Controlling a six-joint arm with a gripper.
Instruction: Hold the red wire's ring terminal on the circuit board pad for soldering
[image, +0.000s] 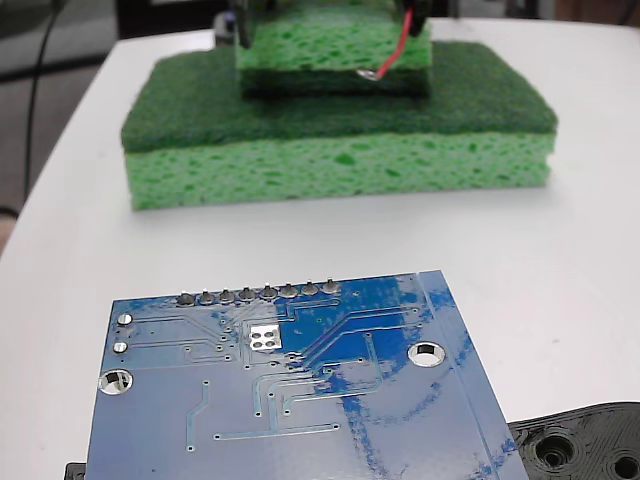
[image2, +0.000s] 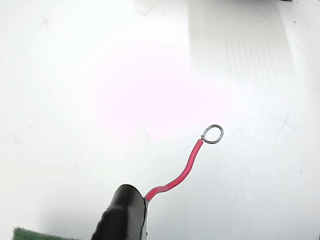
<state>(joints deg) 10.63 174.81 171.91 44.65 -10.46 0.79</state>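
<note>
The red wire is seen gripped at its lower end by the black hand, its ring terminal held free over the white tabletop — touching nothing in the wrist view. In the fixed view the wire hangs far back, before two stacked green sponges, well apart from the blue circuit board — its silver pad lies bare near the row of solder blobs.

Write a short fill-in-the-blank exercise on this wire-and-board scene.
1. The wire is coloured ____.
2. The wire's free end carries a silver ____.
3. In the fixed view the board lies nearer the camera than the green ____.
4. The silver pad shows ____ tiny holes.

Missing words: red; ring; sponges; four
</note>
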